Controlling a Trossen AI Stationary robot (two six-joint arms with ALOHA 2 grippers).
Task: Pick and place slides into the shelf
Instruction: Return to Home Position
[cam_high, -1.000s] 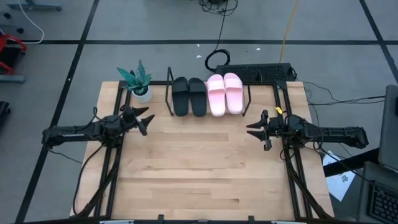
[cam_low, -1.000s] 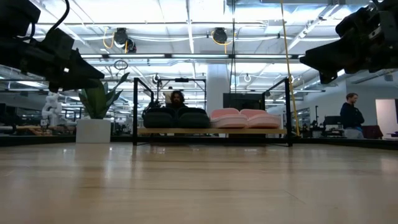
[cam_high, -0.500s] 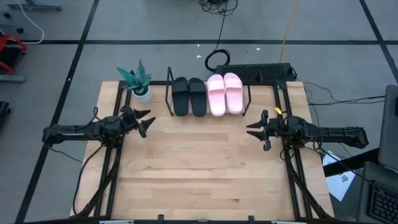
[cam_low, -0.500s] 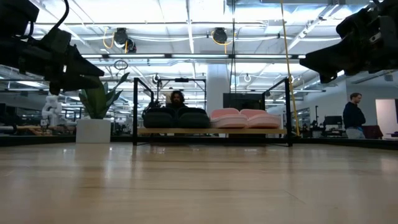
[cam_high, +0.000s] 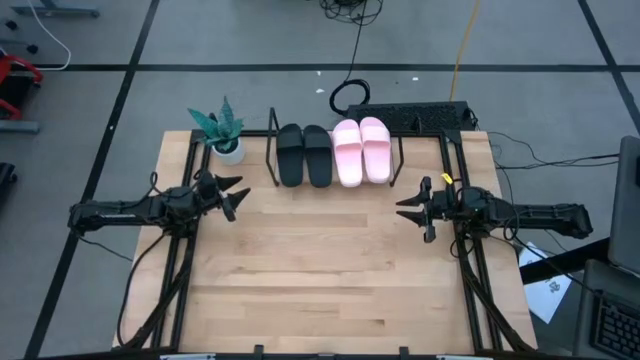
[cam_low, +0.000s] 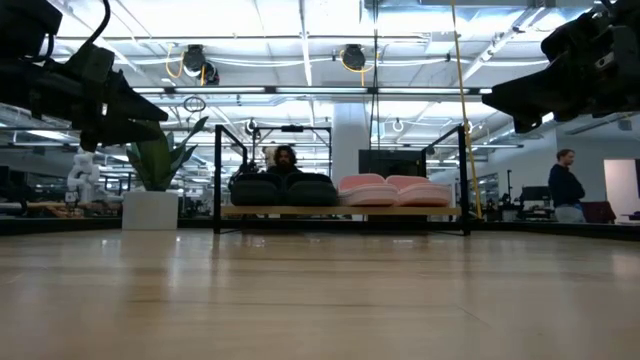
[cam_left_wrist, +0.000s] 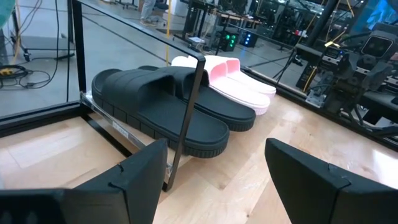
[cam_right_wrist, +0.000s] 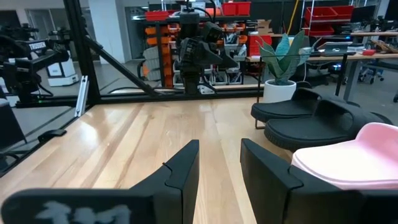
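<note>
All of the slides sit on the shelf (cam_high: 272, 150) at the table's far edge, soles down on its light board (cam_low: 340, 211). The black pair (cam_high: 303, 155) is on the left and the pink pair (cam_high: 360, 150) on the right. My left gripper (cam_high: 238, 198) hovers open over the table's left side, pointing at the shelf's left end; its wrist view shows the black slides (cam_left_wrist: 161, 106) close ahead behind the wire frame. My right gripper (cam_high: 405, 208) hovers open at the table's right side, higher than the pink slides (cam_right_wrist: 354, 162).
A potted plant (cam_high: 222, 130) stands at the far left corner, just left of the shelf. A black keyboard (cam_high: 410, 115) lies beyond the far edge. The bare wooden tabletop (cam_high: 320, 270) stretches between the two arms toward the near edge. A person (cam_low: 565, 185) stands in the room behind.
</note>
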